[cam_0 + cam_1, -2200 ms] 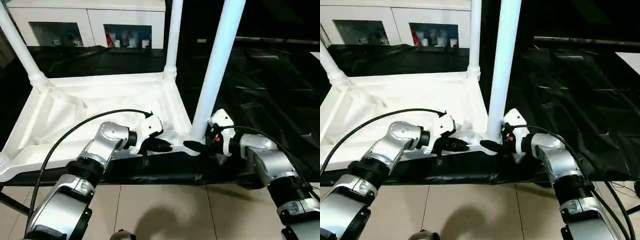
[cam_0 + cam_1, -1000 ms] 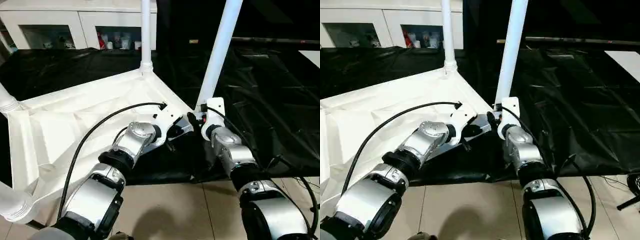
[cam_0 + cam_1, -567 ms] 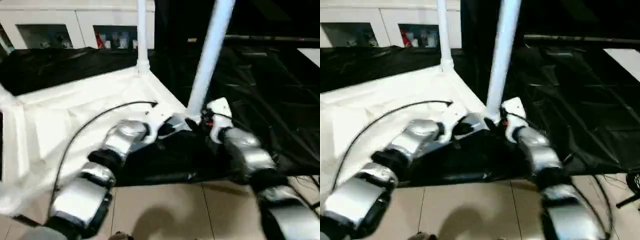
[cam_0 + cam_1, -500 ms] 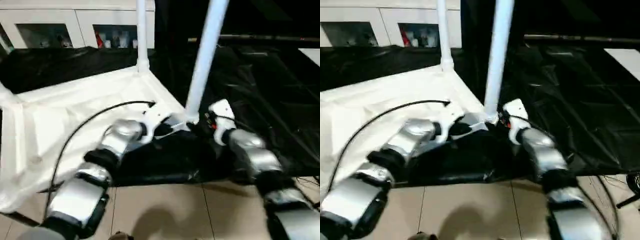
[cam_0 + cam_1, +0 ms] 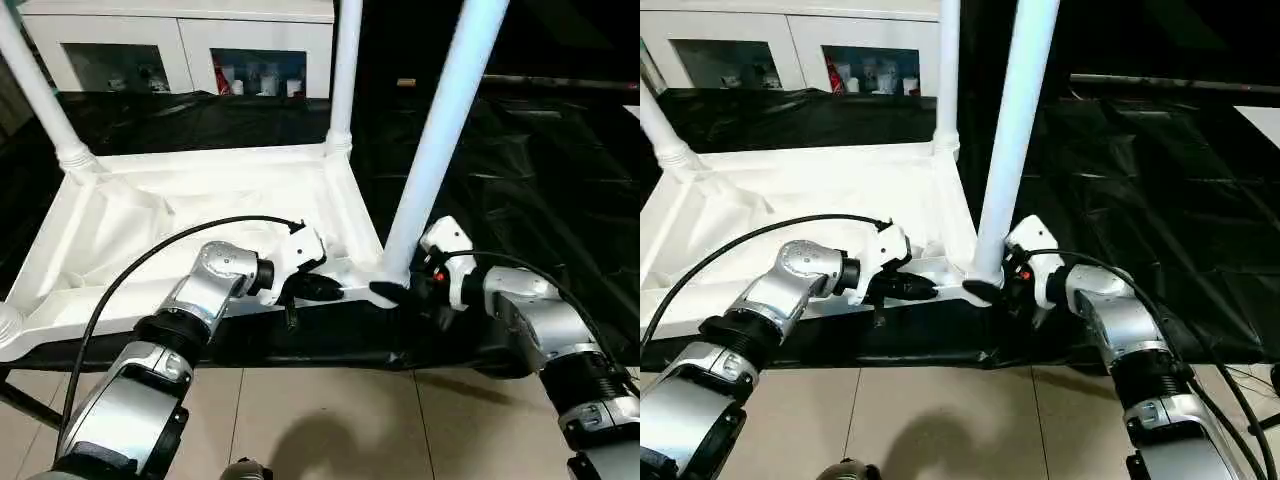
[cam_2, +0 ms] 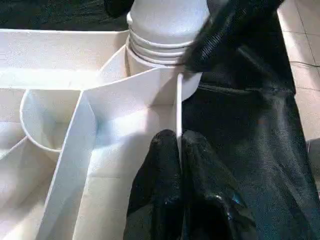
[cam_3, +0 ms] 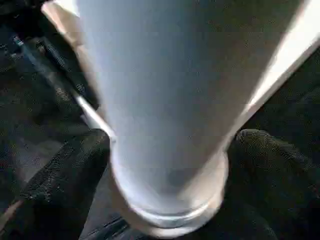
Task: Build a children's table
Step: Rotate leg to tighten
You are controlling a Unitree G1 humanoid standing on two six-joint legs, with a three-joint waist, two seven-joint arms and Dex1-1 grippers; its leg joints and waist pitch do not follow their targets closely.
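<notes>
The left gripper [image 5: 318, 288] pinches the tabletop [image 5: 200, 210] rim. The right gripper [image 7: 165, 165], fingers spread wide around the leg [image 5: 430, 170] at 3 o'clock, might let it wobble loose.

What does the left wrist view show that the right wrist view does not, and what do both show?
Left wrist view: the left end effector shut on the tabletop's thin rim, with ribs and an empty round socket beside it. Right wrist view: the right end effector's fingers standing on either side of the near leg, close up. Both: that leg's base seated in the corner socket, over black sheeting.
</notes>
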